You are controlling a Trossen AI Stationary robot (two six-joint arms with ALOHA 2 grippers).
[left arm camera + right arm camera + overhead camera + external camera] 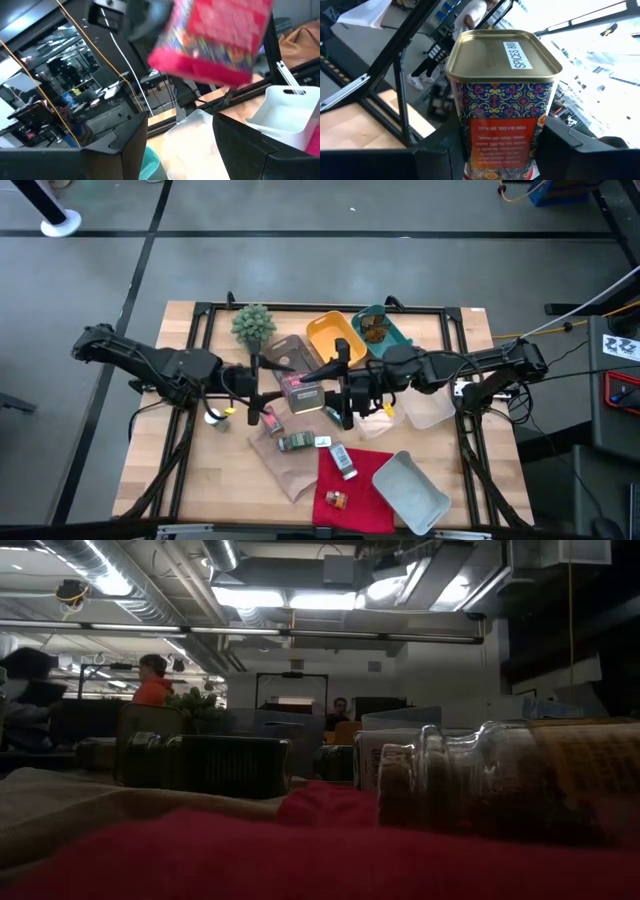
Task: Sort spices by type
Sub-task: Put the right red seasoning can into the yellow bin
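Risk of drop at mid-table handover.
Red tin [502, 100] sits clamped in right gripper [345, 395], just in front of the yellow tray [335, 338]; left gripper [262, 392] spread beside it, empty. Release before left closes, and tin falls onto jars.

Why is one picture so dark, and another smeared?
Low view: the ceiling lights glare, leaving the lying jar and red cloth dim. Left wrist view: the red tin is blurred. Right wrist view: the same tin is sharp, with bright background.
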